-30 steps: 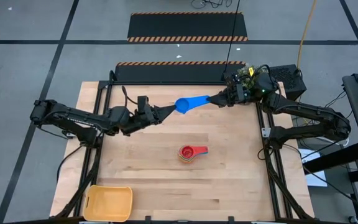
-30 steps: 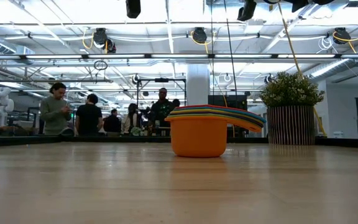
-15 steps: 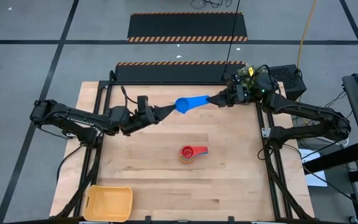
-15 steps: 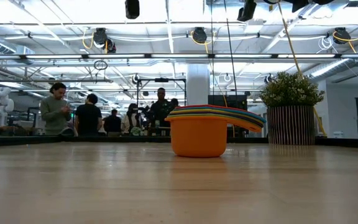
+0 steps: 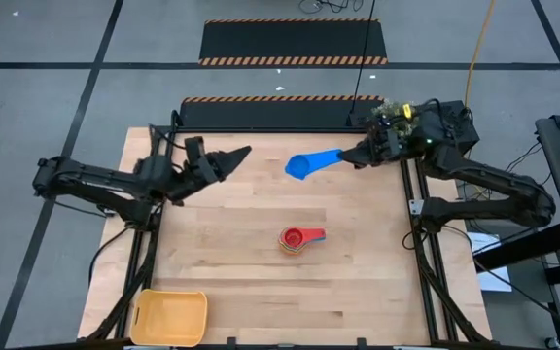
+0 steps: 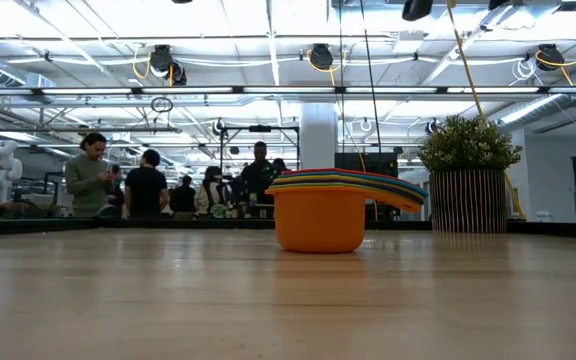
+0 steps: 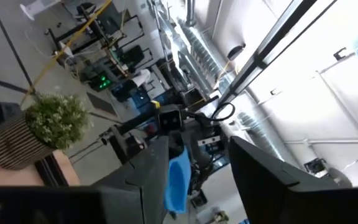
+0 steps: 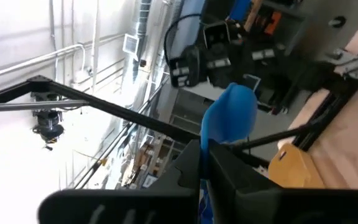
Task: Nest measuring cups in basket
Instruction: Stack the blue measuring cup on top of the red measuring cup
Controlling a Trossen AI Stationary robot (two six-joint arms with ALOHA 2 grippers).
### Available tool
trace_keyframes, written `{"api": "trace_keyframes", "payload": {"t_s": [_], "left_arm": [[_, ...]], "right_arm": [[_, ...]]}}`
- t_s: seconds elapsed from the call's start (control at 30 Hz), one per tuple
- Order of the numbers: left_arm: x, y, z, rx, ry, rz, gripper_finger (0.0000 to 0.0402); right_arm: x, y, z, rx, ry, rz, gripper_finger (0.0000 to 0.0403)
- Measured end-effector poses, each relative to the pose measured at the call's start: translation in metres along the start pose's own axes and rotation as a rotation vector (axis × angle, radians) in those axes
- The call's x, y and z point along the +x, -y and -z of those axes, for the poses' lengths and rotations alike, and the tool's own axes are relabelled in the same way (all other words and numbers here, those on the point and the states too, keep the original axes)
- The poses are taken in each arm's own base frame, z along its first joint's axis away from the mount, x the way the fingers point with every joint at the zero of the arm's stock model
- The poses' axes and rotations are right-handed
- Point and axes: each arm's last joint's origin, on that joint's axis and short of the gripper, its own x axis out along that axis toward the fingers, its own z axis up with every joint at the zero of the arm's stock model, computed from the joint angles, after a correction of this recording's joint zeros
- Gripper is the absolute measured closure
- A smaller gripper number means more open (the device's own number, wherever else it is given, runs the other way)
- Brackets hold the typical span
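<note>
Holding the blue cup (image 5: 306, 164) by its handle, your right gripper (image 5: 351, 154) must carry it to the nested stack (image 5: 299, 239) mid-table, while your left gripper (image 5: 236, 157) hangs open and empty.

Most of the worktop (image 5: 261, 282) lies bare and open to me. The one thing standing near its middle is the stack of nested cups (image 5: 299, 239), with wood free on every side of it. The basket (image 5: 170, 317) sits at the near left corner, well apart from the stack, with nothing between them. Along the far edge, my right fingers (image 5: 346, 155) are closed on the handle of a blue cup (image 5: 305, 165), which juts into the air toward the centre. My left fingers (image 5: 238, 156) are spread and well apart from its bowl, so a gap lies between us, though I cannot judge heights from above.
</note>
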Motion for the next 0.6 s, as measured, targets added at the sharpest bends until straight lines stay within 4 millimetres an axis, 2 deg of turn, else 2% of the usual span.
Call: {"api": "trace_keyframes", "payload": {"t_s": [0.23, 0.6], "left_arm": [[-0.017, 0.006, -0.011, 0.036, -0.049, -0.035, 0.0227], [-0.031, 0.013, -0.005, 0.097, -0.144, -0.041, 0.0227]], "right_arm": [[-0.031, -0.021, 0.023, 0.053, -0.031, 0.041, 0.0401], [-0.073, -0.041, 0.063, 0.093, 0.06, 0.103, 0.0401]]}}
